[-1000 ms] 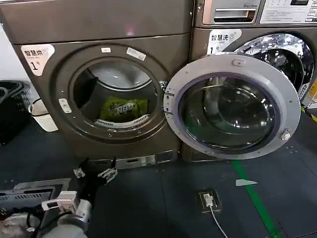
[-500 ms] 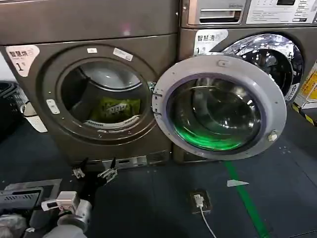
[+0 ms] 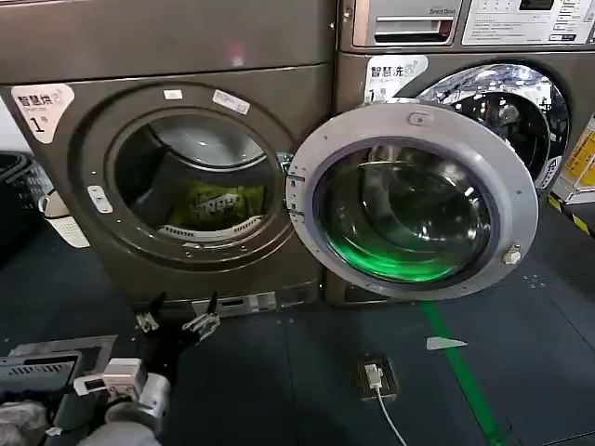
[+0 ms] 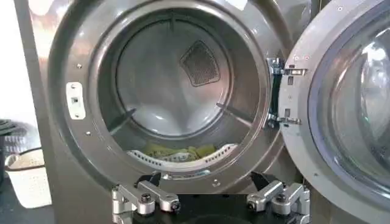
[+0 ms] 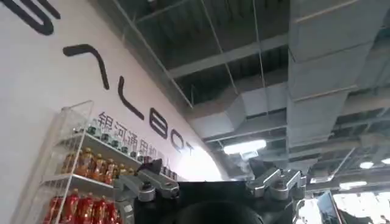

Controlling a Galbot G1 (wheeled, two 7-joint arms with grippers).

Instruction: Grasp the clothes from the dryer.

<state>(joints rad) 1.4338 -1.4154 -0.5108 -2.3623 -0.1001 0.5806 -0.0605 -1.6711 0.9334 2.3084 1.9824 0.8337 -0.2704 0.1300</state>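
The bronze-brown dryer (image 3: 84, 251) stands at the left with its round porthole uncovered and its grey-rimmed glass door (image 3: 414, 200) swung wide to the right. The yellow-green clothes (image 3: 216, 204) lie at the bottom of the drum, behind the perforated lip; the left wrist view shows the clothes (image 4: 177, 151) low in the drum (image 4: 170, 73). My left gripper (image 3: 177, 316) hovers open in front of the dryer, at about the height of the porthole's lower rim, holding nothing. In the right wrist view my right gripper (image 5: 207, 178) points up at the ceiling, open and empty.
A second machine with a shiny chrome drum (image 3: 502, 102) stands behind the open door. A white basket (image 3: 65, 218) and a black basket (image 3: 14, 200) sit left of the dryer. A floor socket with a cable (image 3: 376, 376) and green tape (image 3: 456, 358) mark the floor.
The head view shifted between one second and half a second ago, sliding the dryer and door leftward in frame. Since then nothing has visibly moved; the left gripper stays before the dryer.
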